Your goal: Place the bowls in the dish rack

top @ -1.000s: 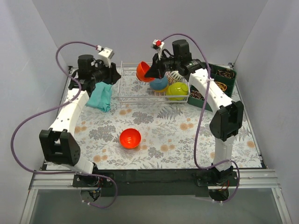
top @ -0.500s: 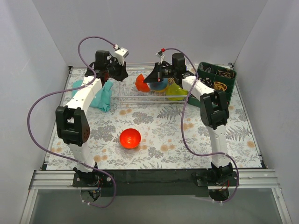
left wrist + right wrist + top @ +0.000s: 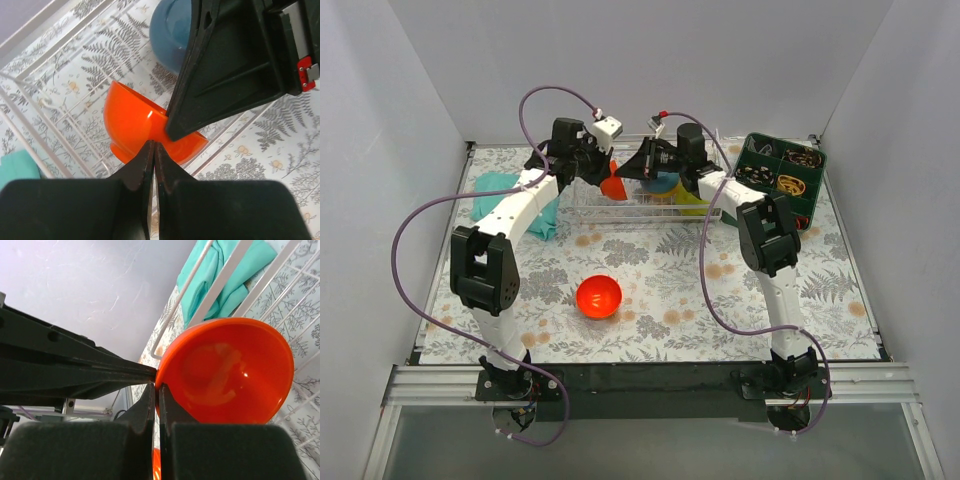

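**Two grippers meet on one bowl over the dish rack**

Much of the action is masked from above. The left gripper [image 3: 603, 172] and right gripper [image 3: 638, 165] crowd over the low white wire dish rack [image 3: 590, 208], leaving only a sliver of the glossy orange round bowl [image 3: 613, 186] showing between them. The right arm covers most of a lime-green bowl [image 3: 692, 196] and part of a blue bowl [image 3: 667, 184] inside the rack.

The right wrist view shows the right gripper [image 3: 157, 390] clamped on the rim of the orange bowl [image 3: 230, 370]. The bowl is tipped on its side with its hollow facing that camera, over the rack's left end. Whether it rests on the wires cannot be made out.

In the left wrist view, the left gripper [image 3: 152, 150] has its fingers pressed together, tips against the bowl's outer wall near the foot. Whether they pinch anything cannot be told.

A red glossy round bowl [image 3: 598, 297] sits upright on the fern-patterned table cover [image 3: 720, 290], well apart from both grippers. A crumpled teal cloth [image 3: 492, 188] lies left of the rack, and a dark green compartment tray [image 3: 760, 150] stands to its right.
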`<state>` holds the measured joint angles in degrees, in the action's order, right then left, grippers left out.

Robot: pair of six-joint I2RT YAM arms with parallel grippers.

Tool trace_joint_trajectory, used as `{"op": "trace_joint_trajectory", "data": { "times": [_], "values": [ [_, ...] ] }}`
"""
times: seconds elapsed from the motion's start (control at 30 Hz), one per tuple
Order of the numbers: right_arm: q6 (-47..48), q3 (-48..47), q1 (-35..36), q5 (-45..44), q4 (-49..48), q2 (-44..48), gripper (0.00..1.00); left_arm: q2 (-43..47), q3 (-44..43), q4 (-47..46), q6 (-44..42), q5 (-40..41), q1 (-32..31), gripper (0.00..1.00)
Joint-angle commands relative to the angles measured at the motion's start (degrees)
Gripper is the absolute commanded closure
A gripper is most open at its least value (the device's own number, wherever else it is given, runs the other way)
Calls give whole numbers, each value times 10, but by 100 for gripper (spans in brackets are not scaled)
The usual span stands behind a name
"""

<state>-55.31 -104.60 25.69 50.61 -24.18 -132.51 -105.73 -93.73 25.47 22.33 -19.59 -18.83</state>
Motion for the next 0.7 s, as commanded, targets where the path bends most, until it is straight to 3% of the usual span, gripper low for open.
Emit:
{"op": "trace_joint_trajectory", "data": {
  "times": [0.0,0.33,0.67],
  "values": [
    [-55,-41,21,-36,-41,-25,99,23,35,-2,-27,67,5,100],
    [-64,-47,23,-41,-33,-57,99,34,63,4,-50,137,5,100],
    [-51,22,-6,-29,-13,-28,99,10,43,11,-40,135,5,100]
  ]
}}
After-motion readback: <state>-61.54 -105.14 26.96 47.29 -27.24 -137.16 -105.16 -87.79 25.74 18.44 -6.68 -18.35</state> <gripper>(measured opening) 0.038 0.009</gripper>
